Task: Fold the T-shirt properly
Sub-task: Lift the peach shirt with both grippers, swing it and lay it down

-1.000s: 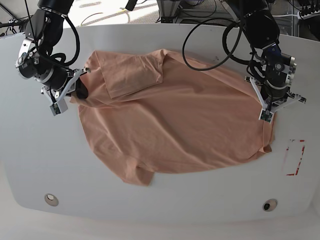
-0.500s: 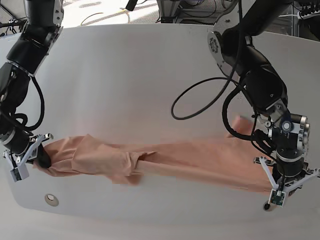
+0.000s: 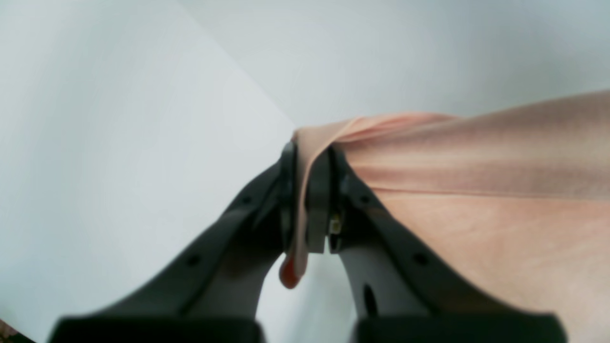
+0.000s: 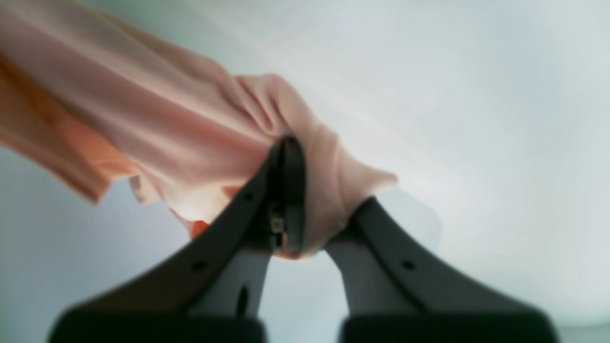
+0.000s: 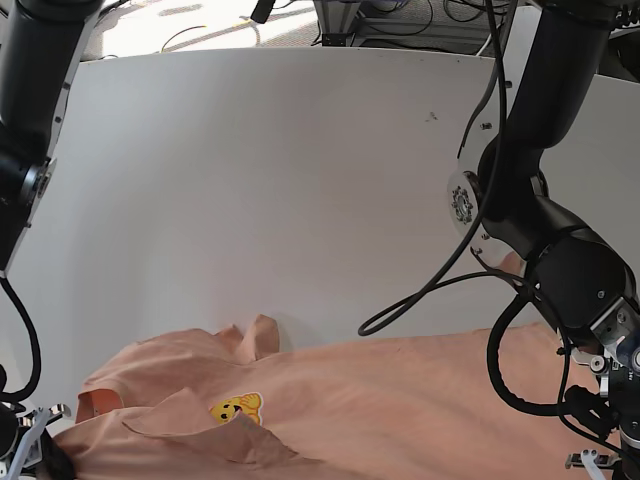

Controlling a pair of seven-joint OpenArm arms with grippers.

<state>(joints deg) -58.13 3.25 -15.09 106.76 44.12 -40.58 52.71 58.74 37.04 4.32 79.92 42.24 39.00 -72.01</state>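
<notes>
I have the shirt (image 5: pixel 400 400) in both grippers. My left gripper (image 3: pixel 310 190) is pinched tight on a thin bit of cloth at one edge. My right gripper (image 4: pixel 305 190) is clamped on a thicker bunch of cloth that bulges out around one finger.

The shirt is held up in the air, well above the table (image 5: pixel 250 180), right at the bottom of the base view. It hangs stretched wide between my grippers, with the yellow smiley (image 5: pixel 236 408) showing. A sleeve sticks up near the smiley, and another flap is folded over beside it.

I think the job has hardly started. I see no neat fold yet. The shirt is only being held up in the air. The sleeves and the body are left to fold.

A lot is hard to see. The bottom of the shirt is cut off by the picture edge. Both grippers sit in the low corners of the base view, mostly cut off. The wrist views are blurry, so I cannot tell which corner each gripper holds.
</notes>
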